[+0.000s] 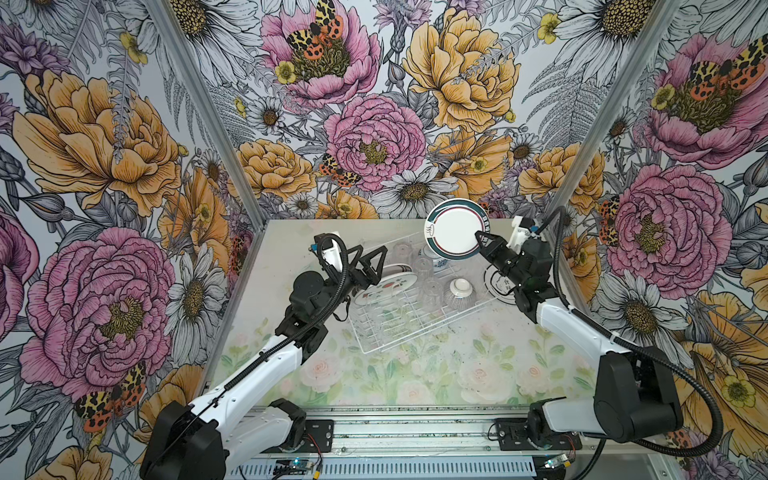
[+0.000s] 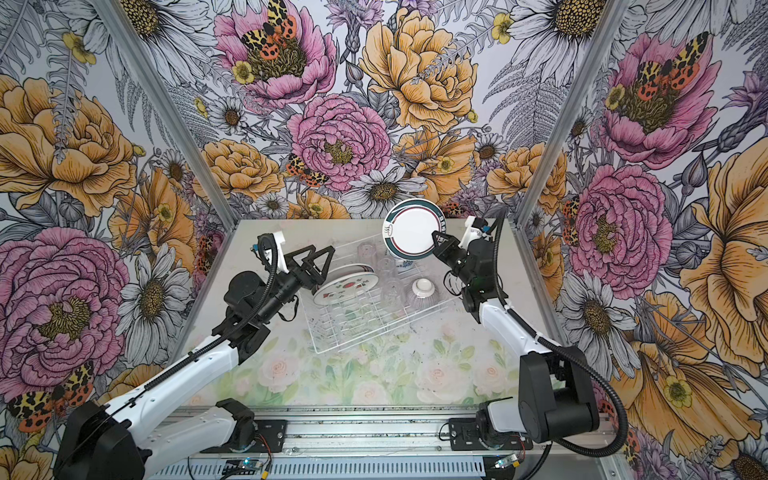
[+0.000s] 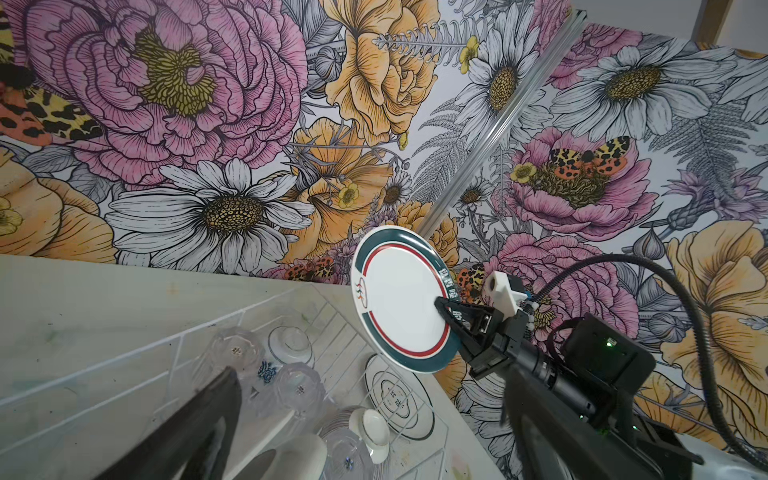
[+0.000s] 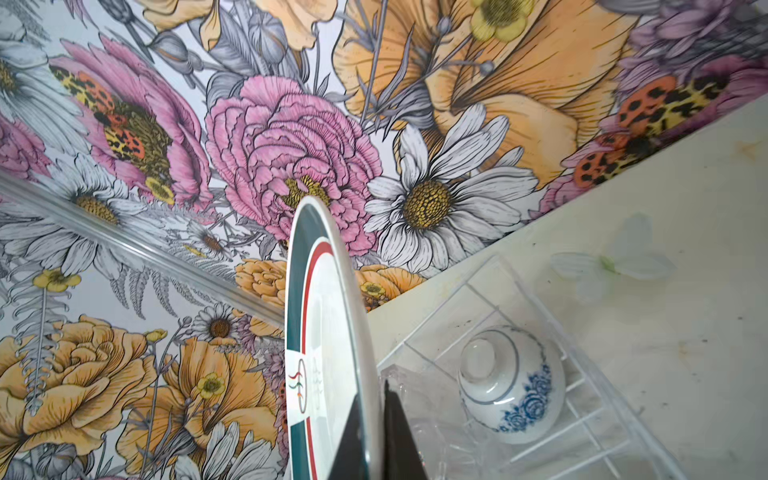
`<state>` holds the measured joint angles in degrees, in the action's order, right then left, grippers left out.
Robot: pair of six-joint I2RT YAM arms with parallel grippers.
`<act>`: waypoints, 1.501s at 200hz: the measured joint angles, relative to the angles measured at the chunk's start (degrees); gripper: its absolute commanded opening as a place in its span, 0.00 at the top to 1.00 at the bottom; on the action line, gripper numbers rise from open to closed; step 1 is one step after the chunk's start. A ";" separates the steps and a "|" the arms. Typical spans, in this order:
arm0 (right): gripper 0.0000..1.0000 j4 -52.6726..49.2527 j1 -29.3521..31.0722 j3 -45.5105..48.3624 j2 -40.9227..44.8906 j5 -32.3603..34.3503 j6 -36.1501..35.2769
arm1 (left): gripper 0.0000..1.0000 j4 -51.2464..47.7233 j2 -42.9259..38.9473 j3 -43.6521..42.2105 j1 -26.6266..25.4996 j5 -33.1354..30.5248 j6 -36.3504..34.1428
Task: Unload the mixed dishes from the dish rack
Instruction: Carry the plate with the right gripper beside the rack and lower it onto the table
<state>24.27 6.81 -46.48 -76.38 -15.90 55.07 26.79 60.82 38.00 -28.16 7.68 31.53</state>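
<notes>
My right gripper [image 1: 482, 239] is shut on the edge of the teal-and-red-rimmed white plate [image 1: 455, 228], which it holds upright in the air over the back right corner of the dish rack [image 1: 374, 345]. The right wrist view shows both fingers pinching that plate's rim [image 4: 328, 353]. My left gripper [image 1: 376, 266] hangs open and empty just above the watermelon-print plate [image 1: 384, 284], which leans in the rack's slots. Clear tumblers [image 1: 430, 289], an upturned blue-and-white floral bowl [image 4: 511, 382] and an upturned ribbed bowl [image 1: 459, 293] stand in the rack.
A white plate with black line markings [image 3: 399, 399] lies flat on the table just right of the rack, under my right arm. Floral walls close in the table at the back and both sides. The rose-printed table front [image 1: 415, 382] lies before the rack.
</notes>
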 measured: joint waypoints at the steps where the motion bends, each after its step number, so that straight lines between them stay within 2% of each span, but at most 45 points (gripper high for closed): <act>1: 1.00 -0.07 -0.24 0.15 0.22 0.17 0.04 | 0.01 -0.07 0.00 -0.02 0.00 -0.02 -0.02; 71: 1.00 -6.34 -10.62 6.56 12.31 6.60 0.17 | 0.01 -5.79 -0.44 -1.07 -1.11 -0.63 -1.88; 141: 1.00 -9.97 -17.27 11.23 14.12 10.51 1.05 | 0.01 -6.08 -0.31 -1.16 -1.36 -0.81 -2.12; 188: 1.00 -11.50 -23.69 13.62 10.54 10.29 4.04 | 0.01 -6.10 -0.22 -1.16 -1.46 -0.83 -2.10; 257: 1.00 -11.82 -25.11 14.43 4.76 8.70 4.00 | 0.01 -6.99 -0.20 -1.16 -1.46 -0.87 -1.97; 300: 1.00 -11.85 -25.16 13.22 -4.35 4.15 4.07 | 0.01 -7.52 0.50 -1.16 -1.46 -1.01 -1.88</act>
<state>12.43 -18.35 -33.26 -80.73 -11.75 59.13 19.27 61.32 36.84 -29.63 6.68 29.65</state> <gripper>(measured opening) 0.073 0.986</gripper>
